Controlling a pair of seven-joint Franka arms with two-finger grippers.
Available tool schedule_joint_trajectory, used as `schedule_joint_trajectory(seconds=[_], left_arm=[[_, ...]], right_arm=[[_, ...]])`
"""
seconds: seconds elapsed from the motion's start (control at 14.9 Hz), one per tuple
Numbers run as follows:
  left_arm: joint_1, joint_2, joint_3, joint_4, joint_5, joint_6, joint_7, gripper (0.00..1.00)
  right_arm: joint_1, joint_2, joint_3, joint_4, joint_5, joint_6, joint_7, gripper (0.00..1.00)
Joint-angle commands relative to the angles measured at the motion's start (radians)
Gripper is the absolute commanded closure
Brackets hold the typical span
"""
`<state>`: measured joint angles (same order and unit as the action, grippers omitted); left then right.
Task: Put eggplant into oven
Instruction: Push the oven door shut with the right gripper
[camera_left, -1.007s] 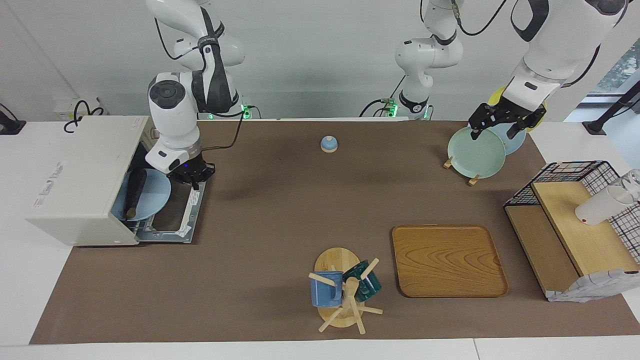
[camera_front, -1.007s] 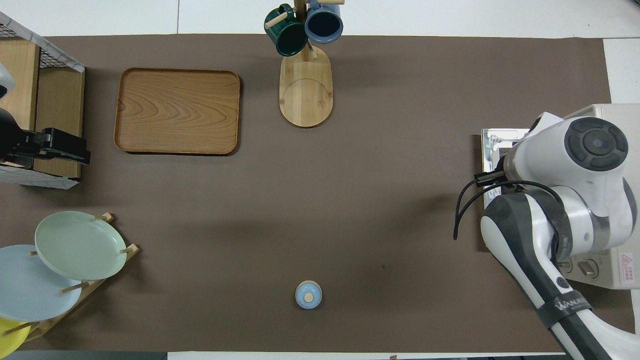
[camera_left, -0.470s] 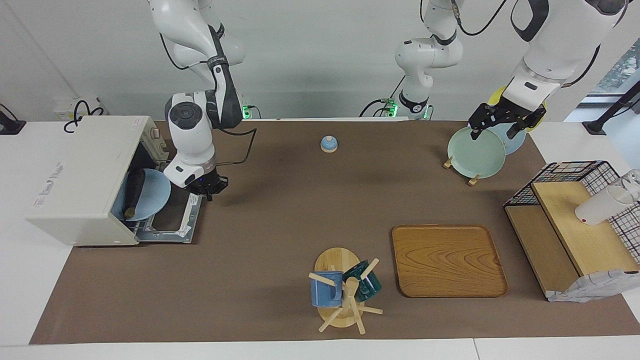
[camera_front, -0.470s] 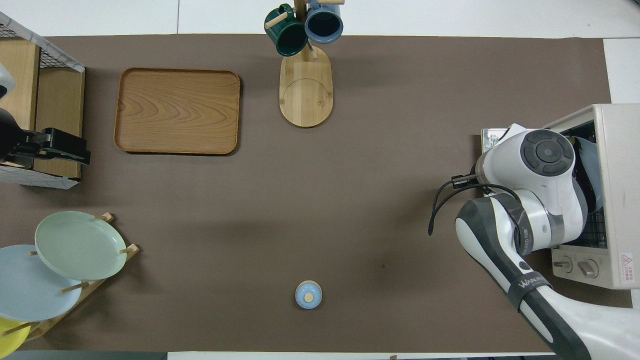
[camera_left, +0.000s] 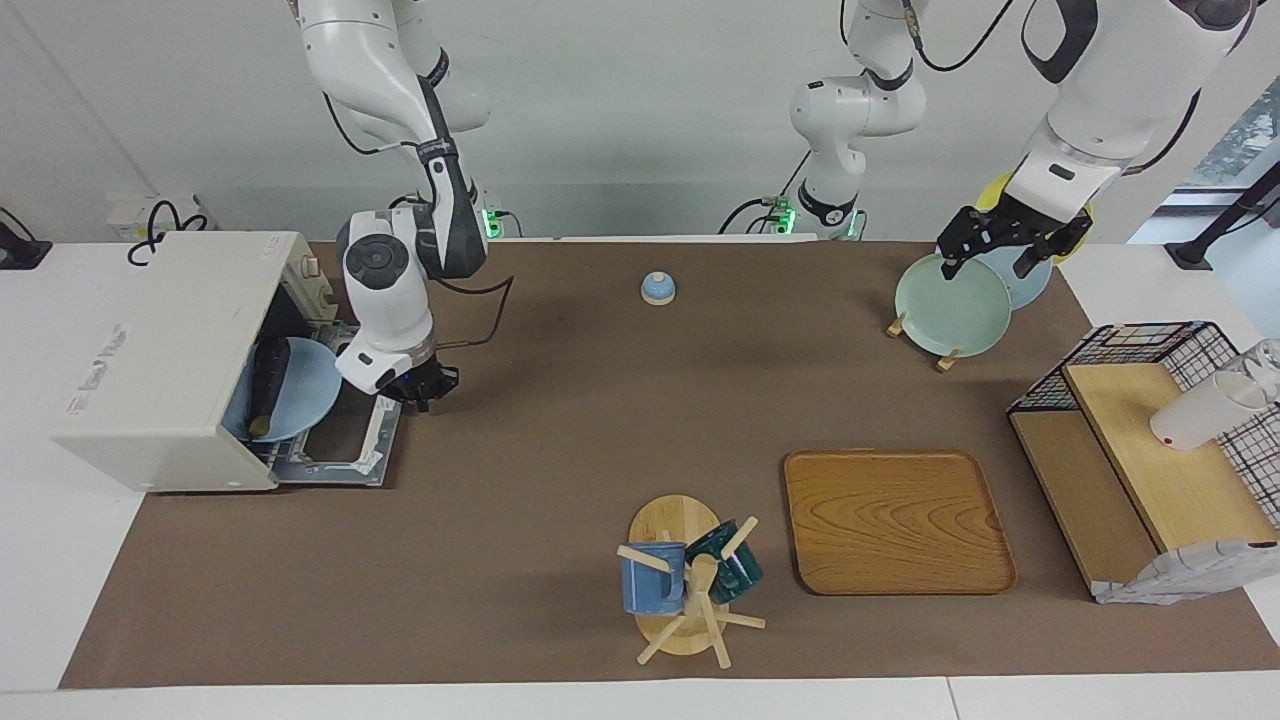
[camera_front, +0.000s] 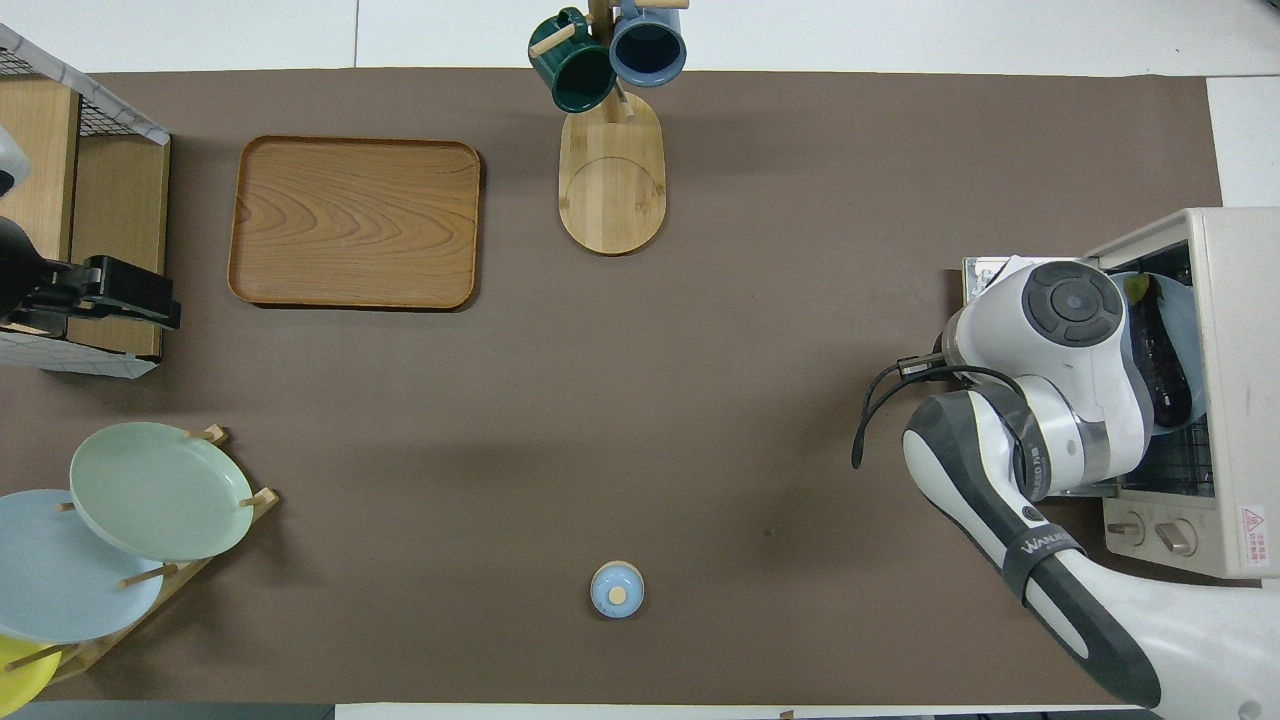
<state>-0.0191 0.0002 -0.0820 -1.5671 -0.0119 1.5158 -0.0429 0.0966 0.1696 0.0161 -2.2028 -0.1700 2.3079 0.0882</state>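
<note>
Glossy eggplant (camera_left: 266, 385) inside boxy oven (camera_left: 165, 355).

A plain pale grey wall (camera_left: 620, 120) stands at 12 o'clock in the facing view. The long white table (camera_left: 60, 600) carries a brown rectangular mat (camera_left: 560, 420). At 2 o'clock, a window (camera_left: 1245, 125) lets in daylight.

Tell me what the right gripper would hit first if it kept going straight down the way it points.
Most likely the brown mat: the right gripper points down just beyond the open oven door's outer edge. Depth is unclear, so it might land on the door itself.
</note>
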Motion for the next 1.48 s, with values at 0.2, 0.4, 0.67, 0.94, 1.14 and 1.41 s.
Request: schedule_joint_trajectory(seconds=[0.2,0.4,0.67,0.94,1.14,1.41], left_arm=[[0.011,-0.029,-0.012,-0.030,0.017,-0.002,-0.011,0.00],[0.011,-0.029,-0.010,-0.030,0.017,-0.002,-0.011,0.00],[0.011,-0.029,-0.012,-0.030,0.017,-0.002,-0.011,0.00],[0.013,-0.029,-0.010,-0.030,0.017,-0.002,-0.011,0.00],[0.011,-0.029,-0.012,-0.030,0.017,-0.002,-0.011,0.00],[0.011,-0.029,-0.012,-0.030,0.017,-0.002,-0.011,0.00]], right_arm=[[-0.015,-0.004,0.004,-0.015,-0.123,0.004,-0.001,1.00],[-0.026,-0.004,0.005,-0.015,-0.134,0.004,-0.001,1.00],[-0.026,-0.005,0.005,-0.015,-0.195,0.002,-0.002,1.00],[-0.023,-0.010,0.005,0.037,-0.250,-0.074,-0.027,1.00],[-0.044,-0.024,0.002,0.145,-0.243,-0.201,-0.165,1.00],[-0.098,-0.053,0.004,0.233,-0.215,-0.312,-0.304,1.00]])
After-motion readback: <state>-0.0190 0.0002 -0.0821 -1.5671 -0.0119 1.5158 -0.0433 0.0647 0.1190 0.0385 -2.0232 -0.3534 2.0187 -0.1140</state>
